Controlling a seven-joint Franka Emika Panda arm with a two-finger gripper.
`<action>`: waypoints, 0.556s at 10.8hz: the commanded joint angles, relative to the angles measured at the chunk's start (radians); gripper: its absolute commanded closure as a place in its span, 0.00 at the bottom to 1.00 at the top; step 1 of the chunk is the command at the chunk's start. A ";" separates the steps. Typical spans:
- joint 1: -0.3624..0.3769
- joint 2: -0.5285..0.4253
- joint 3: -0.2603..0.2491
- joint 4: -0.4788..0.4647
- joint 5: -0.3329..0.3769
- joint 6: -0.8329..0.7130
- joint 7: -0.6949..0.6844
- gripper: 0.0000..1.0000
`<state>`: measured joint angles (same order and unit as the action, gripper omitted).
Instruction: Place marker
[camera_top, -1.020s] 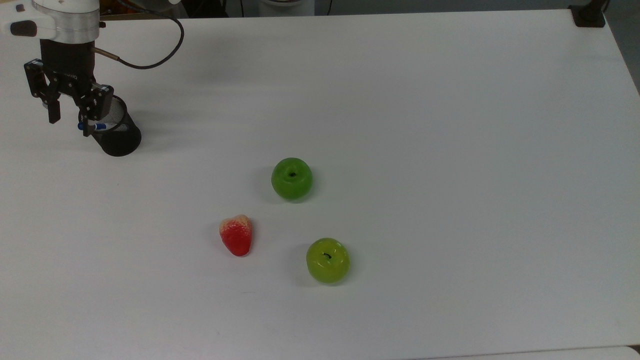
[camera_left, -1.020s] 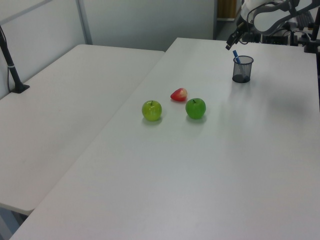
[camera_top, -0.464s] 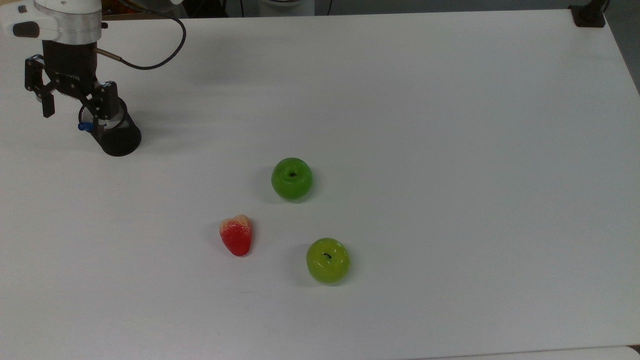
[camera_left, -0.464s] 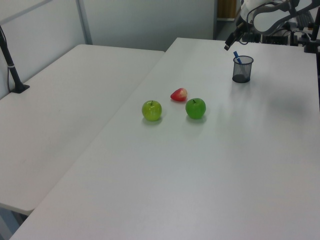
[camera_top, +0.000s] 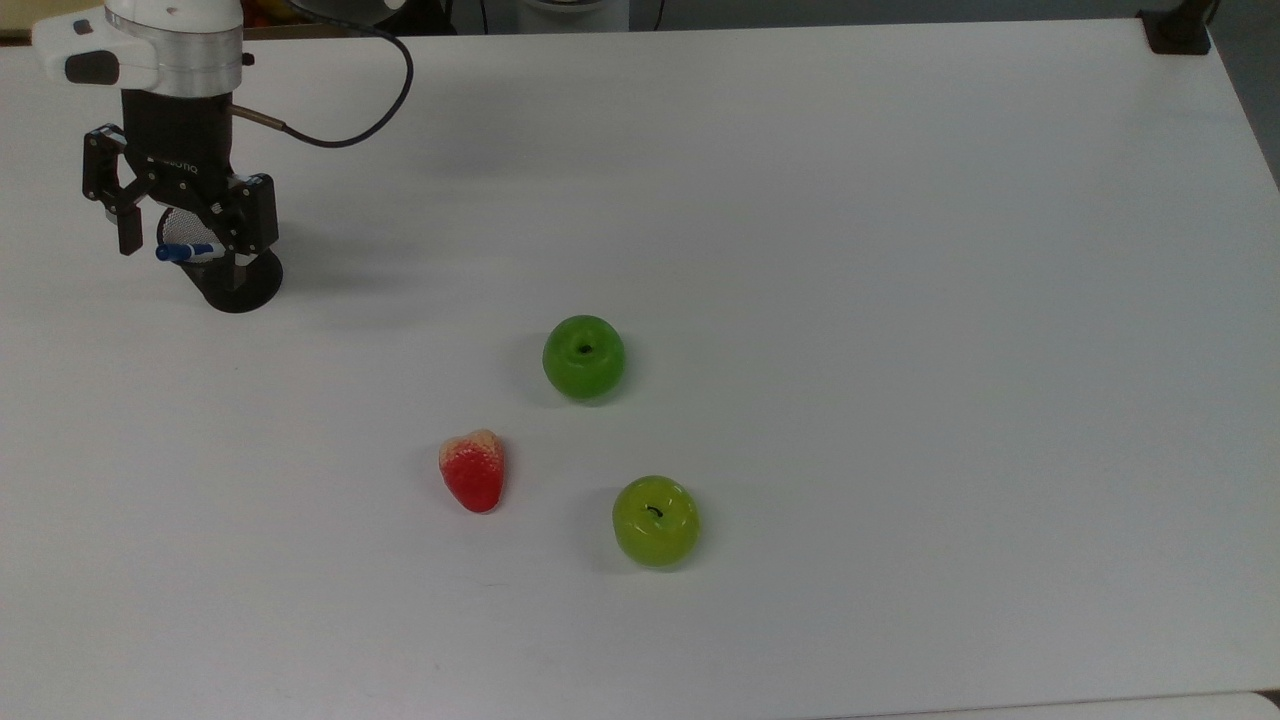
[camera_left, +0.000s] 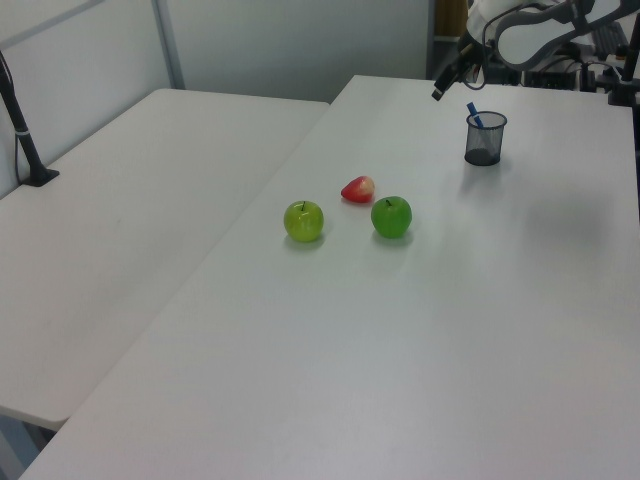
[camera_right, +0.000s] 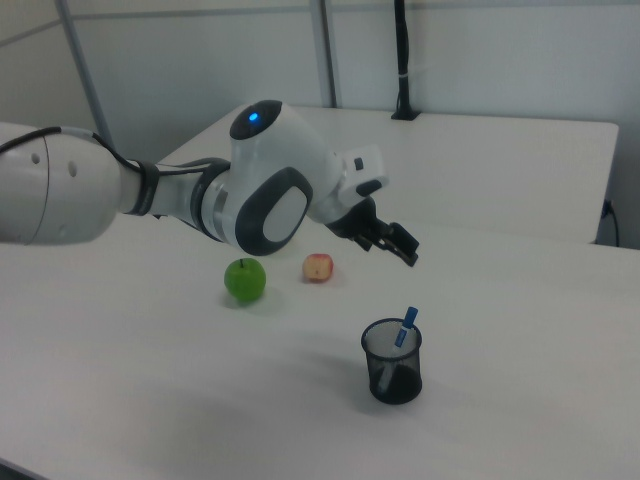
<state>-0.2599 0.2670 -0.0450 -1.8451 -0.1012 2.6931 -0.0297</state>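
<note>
Black and spread wide, the end effector (camera_top: 180, 240) hangs empty above the mesh cup (camera_right: 393, 362), its two fingers well apart with nothing between them. A second ago it sat lower and further toward the top view's left, close over the cup's rim; now it has lifted and drifted toward the top view's right. In the right view it (camera_right: 397, 241) is clearly up off the cup, with open air between them.

The marker (camera_right: 405, 327) stands inside the cup, tilted against the rim, its blue cap poking out on top. The left view shows the same blue tip (camera_left: 472, 113) sticking up from the cup (camera_left: 485, 138). So the marker looks delivered and let go, and the placing seems done; what remains, I'd guess, is only pulling clear without nudging the cup.

The wrist is tilted off straight down in the top view, cable looping off behind it. In the right view the forearm reaches in from the right view's left.

Further out on the desk (camera_top: 900, 300), well away from the cup, lie a green apple (camera_top: 584, 357), a yellower apple (camera_top: 656, 521) and a strawberry (camera_top: 473, 470).
</note>
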 joint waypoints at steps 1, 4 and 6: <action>0.085 -0.044 -0.001 0.045 0.000 -0.138 0.056 0.00; 0.192 -0.077 0.001 0.177 -0.003 -0.492 0.057 0.00; 0.263 -0.116 0.001 0.219 -0.003 -0.700 0.057 0.00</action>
<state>-0.0706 0.2003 -0.0360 -1.6683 -0.1015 2.2051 0.0122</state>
